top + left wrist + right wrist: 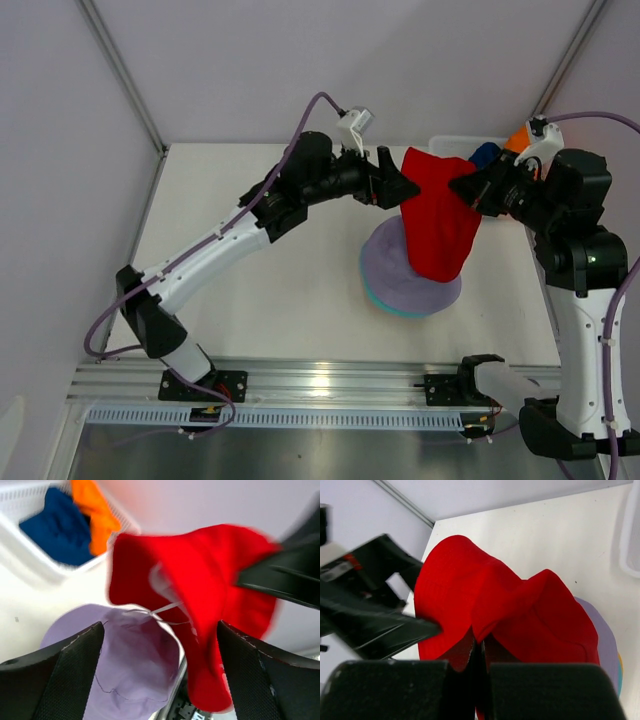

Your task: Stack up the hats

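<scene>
Right wrist view shows the right gripper clenched on the red hat, left gripper spread wide beside it.

Hats six (two in basket); basket one; pincers two.

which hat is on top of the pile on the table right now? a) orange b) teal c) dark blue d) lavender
d: the lavender hat lies uppermost on the table, below the hanging red hat; the orange hat and dark blue hat sit in the basket.
</scene>
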